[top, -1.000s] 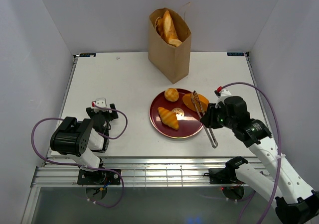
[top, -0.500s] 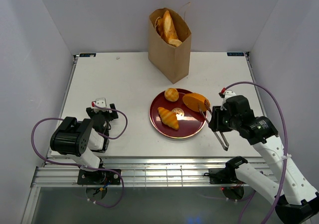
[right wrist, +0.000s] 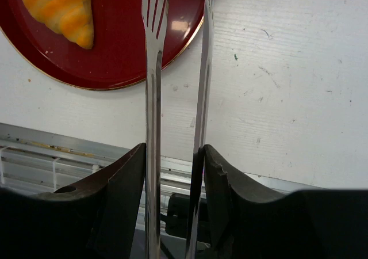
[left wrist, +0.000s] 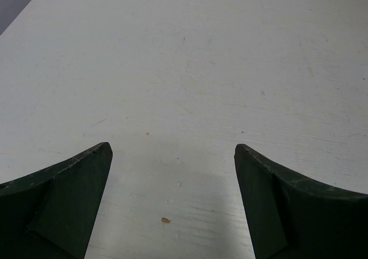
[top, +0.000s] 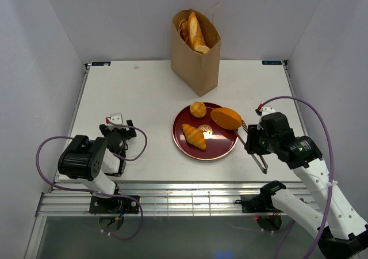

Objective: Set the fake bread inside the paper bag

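Right pincer, gripping tongs, withdrawn rightward; oval loaf lies left-right.

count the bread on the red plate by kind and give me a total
croissant: 1
round bun: 1
oval loaf: 1
total on the plate: 3

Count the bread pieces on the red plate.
3 on the plate: round bun at its far edge, oval loaf over its right rim, croissant near the middle. None look hidden.
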